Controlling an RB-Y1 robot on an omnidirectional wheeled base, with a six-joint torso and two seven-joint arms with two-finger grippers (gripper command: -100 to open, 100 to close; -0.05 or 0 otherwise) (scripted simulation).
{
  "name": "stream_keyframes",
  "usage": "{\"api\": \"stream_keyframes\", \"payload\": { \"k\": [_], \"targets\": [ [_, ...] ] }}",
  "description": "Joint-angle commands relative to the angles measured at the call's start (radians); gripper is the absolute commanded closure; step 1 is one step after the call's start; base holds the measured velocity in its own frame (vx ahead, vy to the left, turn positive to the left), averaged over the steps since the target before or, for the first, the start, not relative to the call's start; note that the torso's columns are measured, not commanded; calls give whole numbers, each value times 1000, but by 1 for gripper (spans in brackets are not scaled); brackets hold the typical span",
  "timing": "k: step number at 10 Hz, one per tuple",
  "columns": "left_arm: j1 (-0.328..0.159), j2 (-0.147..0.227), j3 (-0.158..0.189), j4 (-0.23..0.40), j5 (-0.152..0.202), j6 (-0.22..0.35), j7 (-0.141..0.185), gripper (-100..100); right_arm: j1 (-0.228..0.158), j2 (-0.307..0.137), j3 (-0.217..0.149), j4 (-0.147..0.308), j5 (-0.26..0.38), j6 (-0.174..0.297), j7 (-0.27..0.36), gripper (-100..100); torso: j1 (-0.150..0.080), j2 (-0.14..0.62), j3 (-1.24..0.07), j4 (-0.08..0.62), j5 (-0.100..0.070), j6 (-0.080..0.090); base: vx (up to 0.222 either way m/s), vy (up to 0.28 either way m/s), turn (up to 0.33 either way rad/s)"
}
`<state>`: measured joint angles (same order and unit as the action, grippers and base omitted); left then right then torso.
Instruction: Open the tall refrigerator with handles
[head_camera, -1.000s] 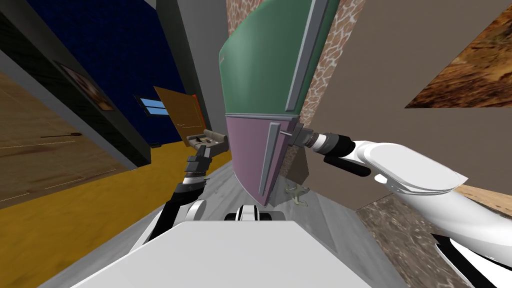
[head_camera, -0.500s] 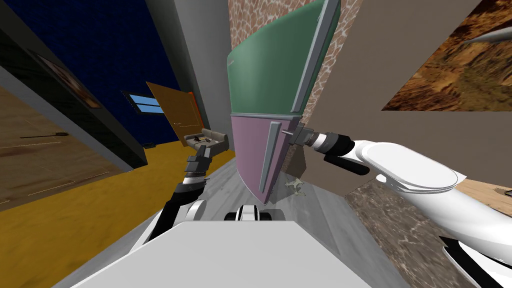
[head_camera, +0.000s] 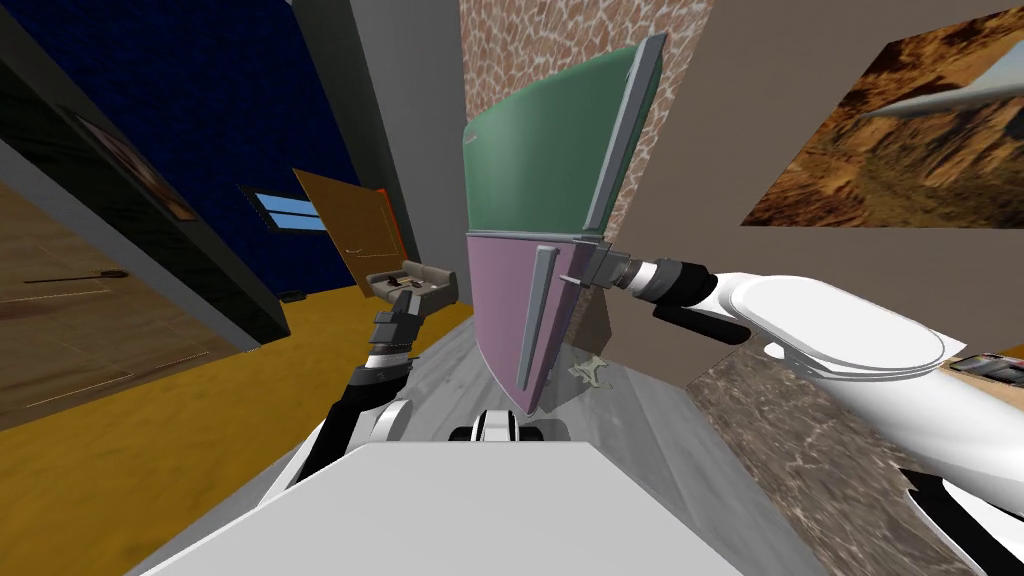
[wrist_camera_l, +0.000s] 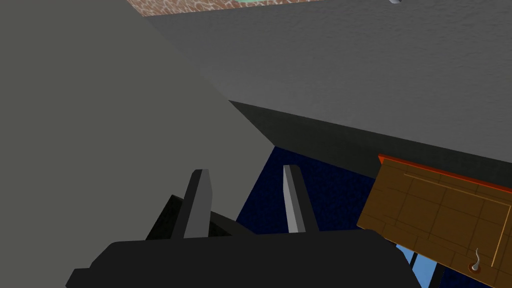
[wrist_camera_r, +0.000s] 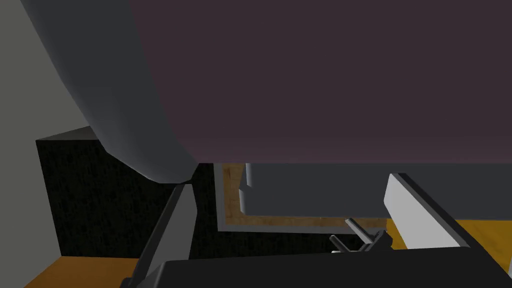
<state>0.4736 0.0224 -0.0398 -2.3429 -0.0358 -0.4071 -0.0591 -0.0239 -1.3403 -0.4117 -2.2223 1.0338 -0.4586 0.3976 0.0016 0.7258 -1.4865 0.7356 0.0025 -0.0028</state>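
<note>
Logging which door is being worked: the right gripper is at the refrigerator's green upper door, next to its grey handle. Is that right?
No. The head view shows the right gripper at the mauve lower door, next to its grey handle; the green upper door is above it.

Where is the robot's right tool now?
In the head view, the right tool sits right of centre, at the edge of the mauve lower refrigerator door, beside its grey handle, under the green upper door.
</note>
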Motion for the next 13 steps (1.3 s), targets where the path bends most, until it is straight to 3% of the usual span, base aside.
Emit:
{"api": "stream_keyframes", "payload": {
  "k": [1, 3, 4, 7, 13],
  "targets": [
    [0, 0, 0, 0, 0, 0, 0, 0, -23, -44, -25, 20, -3, -6, -20, -100, 1, 4, 4, 0, -1, 1, 96, 78, -15],
    [0, 0, 0, 0, 0, 0, 0, 0, -18, -33, -25, 20, -4, -6, -15, -100, 3, 11, 8, 1, 1, -2, 19, 11, -37],
    [0, 0, 0, 0, 0, 0, 0, 0, -18, -32, -25, 20, -4, -6, -15, 100, 3, 11, 9, 1, 1, -1, -4, -6, -12],
    [0, 0, 0, 0, 0, 0, 0, 0, 10, -52, -38, 40, 10, 19, -25, 100, 11, 13, 13, -1, 0, 1, -89, 284, -159],
    [0, 0, 0, 0, 0, 0, 0, 0, 65, -92, -63, 80, 39, 68, -46, 100, -4, 6, 6, -1, -3, 2, -123, 320, -157]
  ]
}}
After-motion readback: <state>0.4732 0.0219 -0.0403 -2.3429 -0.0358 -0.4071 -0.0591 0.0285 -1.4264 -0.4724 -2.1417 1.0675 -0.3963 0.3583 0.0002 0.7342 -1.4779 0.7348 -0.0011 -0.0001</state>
